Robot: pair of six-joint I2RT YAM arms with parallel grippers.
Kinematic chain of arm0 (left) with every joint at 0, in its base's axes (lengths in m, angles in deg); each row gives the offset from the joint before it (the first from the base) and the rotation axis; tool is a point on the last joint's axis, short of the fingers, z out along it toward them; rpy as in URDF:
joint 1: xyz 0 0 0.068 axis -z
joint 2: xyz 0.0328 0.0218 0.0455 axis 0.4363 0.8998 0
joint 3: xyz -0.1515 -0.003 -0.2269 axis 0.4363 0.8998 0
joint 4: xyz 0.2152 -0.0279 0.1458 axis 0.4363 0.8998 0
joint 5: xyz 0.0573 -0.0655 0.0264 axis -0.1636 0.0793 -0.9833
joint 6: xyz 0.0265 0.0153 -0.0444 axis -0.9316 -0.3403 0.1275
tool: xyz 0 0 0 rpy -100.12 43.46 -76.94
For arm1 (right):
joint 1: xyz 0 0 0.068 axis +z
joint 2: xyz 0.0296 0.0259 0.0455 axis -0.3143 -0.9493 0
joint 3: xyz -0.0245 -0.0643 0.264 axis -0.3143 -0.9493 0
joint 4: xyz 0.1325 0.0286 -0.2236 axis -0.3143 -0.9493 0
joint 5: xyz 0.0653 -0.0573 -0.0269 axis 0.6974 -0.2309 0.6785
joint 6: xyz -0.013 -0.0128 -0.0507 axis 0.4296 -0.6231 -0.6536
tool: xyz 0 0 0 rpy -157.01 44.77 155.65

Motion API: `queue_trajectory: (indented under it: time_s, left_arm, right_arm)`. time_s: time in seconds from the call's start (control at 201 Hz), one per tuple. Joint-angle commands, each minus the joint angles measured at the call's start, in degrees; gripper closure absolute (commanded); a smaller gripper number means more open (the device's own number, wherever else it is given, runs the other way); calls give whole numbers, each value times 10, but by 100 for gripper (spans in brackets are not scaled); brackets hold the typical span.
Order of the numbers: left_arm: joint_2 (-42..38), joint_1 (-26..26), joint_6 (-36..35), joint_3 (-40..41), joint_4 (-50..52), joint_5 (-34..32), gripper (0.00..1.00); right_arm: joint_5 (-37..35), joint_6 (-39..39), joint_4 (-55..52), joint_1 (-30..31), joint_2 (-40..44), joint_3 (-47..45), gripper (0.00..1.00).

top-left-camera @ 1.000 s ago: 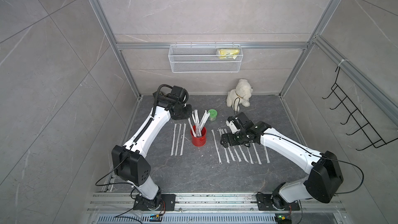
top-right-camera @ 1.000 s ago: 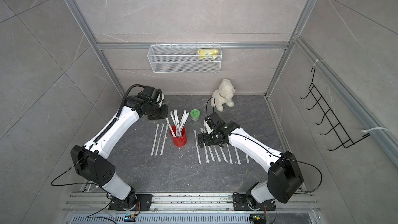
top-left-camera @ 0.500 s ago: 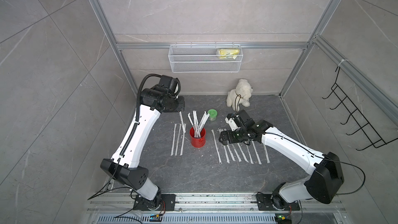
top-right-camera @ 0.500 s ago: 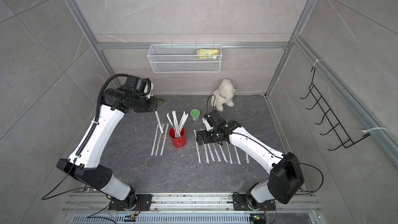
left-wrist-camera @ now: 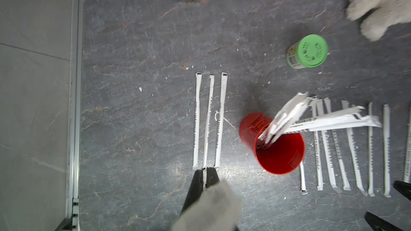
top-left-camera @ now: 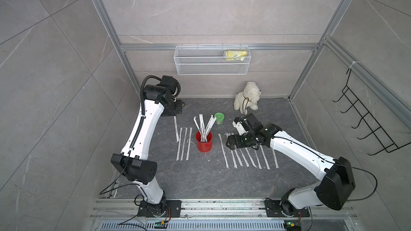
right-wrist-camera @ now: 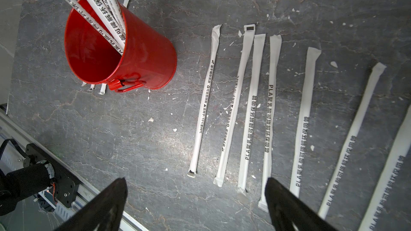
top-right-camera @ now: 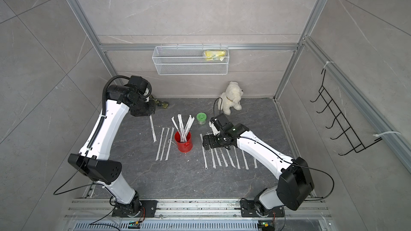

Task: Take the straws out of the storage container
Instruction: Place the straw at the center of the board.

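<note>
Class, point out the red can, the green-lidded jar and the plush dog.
red can (top-left-camera: 202, 146), in a top view, outer side wall
green-lidded jar (left-wrist-camera: 312, 51), left wrist view, top of lid
plush dog (top-left-camera: 252, 89), in a top view, head

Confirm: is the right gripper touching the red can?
Apart. The right wrist view shows bare table between the open right gripper and the red can.
</note>
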Motion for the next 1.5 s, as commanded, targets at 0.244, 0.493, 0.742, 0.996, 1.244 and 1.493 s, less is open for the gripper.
queue_trajectory:
  time_s: [0.244,0.493,0.742,0.996,1.244,1.493]
  left_arm:
    - [101,-23,-21,-23,78,-50,92]
    - [168,-48,-36,-15,77,-41,93]
    - [224,-58,-40,-2,56,-30,92]
    - [264,-63,-48,4,28,4,92]
    - [288,-62,-47,12,15,6,92]
    - [289,-63,-50,35,4,3,92]
  right_arm:
    - [9,-17,-7,-3,-1,-10,0]
    - [9,-18,-9,-3,-17,-9,0]
    - [14,-16,-3,-2,-33,-5,0]
    - [15,-16,-1,-2,-43,-4,0]
    - [16,-14,3,-3,-50,-6,0]
    - [18,-15,9,-2,-61,-8,0]
